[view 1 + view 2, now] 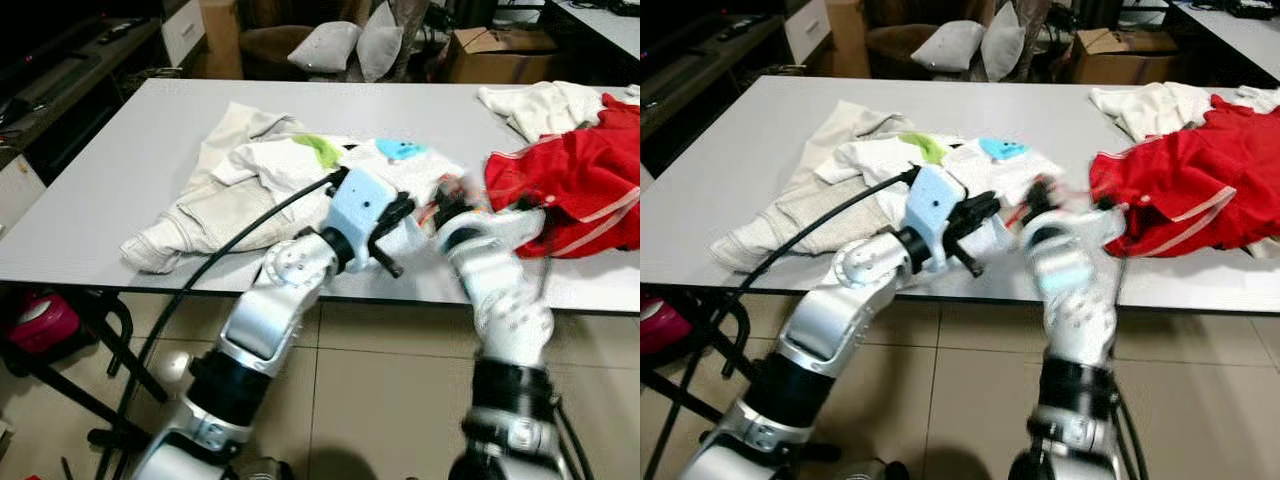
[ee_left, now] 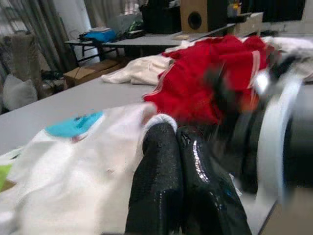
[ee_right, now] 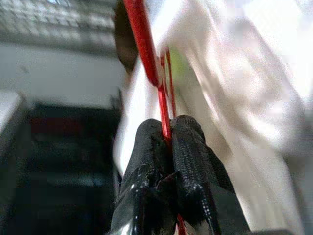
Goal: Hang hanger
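Right gripper (image 3: 166, 147): fingers closed on the thin red hanger (image 3: 146, 54), whose wire runs straight out from the fingertips toward the frame's top.

Left gripper (image 2: 176, 161): fingers pressed together, holding the edge of the white T-shirt (image 1: 300, 165).

Both at centre frame over the table (image 1: 130, 160) near edge; red garment (image 1: 570, 185) right. Motion blur; hanger shape uncertain.

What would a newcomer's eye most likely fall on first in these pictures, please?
Probably the red garment, heaped at the right end of the white table, beside pale clothes spread across its middle. Next, the two silver arms meeting at the near table edge: the right gripper has its fingers shut on a thin red hanger, and the left gripper, fingers together, holds the edge of the white shirt.
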Robot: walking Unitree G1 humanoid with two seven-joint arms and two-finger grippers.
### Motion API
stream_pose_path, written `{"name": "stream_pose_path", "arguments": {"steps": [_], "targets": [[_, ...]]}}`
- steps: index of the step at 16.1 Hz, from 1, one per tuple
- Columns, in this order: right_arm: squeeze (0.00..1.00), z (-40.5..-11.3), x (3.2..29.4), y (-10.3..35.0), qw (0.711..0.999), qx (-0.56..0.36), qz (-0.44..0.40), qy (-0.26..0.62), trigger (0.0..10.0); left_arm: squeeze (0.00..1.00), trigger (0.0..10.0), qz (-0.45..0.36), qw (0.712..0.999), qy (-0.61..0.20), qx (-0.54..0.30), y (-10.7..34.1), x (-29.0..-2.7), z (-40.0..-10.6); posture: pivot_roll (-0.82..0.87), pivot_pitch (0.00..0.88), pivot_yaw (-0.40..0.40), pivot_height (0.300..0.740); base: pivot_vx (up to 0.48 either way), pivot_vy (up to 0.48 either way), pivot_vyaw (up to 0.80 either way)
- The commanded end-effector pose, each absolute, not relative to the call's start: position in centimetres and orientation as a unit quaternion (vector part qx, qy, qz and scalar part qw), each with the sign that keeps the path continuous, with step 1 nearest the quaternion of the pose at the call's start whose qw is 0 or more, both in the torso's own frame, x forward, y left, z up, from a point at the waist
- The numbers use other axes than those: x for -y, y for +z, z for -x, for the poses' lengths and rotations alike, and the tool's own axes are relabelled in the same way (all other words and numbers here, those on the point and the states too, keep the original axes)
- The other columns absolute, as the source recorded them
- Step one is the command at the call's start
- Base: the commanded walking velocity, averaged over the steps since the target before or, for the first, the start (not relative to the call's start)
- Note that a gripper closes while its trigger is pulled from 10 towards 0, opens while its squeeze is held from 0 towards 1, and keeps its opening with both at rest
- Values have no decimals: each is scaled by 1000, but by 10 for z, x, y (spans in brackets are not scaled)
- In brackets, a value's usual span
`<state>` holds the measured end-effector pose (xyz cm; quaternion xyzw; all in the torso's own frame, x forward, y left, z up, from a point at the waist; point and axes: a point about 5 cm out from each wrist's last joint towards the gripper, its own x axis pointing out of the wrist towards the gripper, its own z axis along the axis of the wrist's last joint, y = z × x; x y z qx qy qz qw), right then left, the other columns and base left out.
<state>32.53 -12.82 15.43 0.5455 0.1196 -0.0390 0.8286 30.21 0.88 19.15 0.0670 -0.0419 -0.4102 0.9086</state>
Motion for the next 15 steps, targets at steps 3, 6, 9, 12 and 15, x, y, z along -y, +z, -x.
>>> {"name": "stream_pose_path", "arguments": {"steps": [3, 6, 9, 12, 15], "targets": [[0, -308, 71, 151, 770, -178, -612, 13, 10000, 0, 0, -81, 924, -371, 46, 193, -16, -308, -25, 0, 72, 740, 0, 0, 0], [0, -308, 79, 152, 779, -174, -603, 3, 10000, 0, 2784, -86, 923, -374, 33, 188, -18, -307, -27, 0, 71, 740, 0, 0, 0], [0, -306, 77, 153, 779, -176, -602, 14, 10000, 1000, 10000, -67, 906, -418, -11, 177, -16, -300, -26, 0, 68, 740, 0, 0, 0], [0, -306, 77, 153, 779, -176, -602, 14, 10000, 1000, 10000, -67, 906, -418, -11, 177, -16, -300, -26, 0, 68, 740, 0, 0, 0], [0, -306, 77, 153, 779, -176, -602, 14, 10000, 1000, 10000, -67, 906, -418, -11, 177, -16, -300, -26, 0, 68, 740, 0, 0, 0]]}}
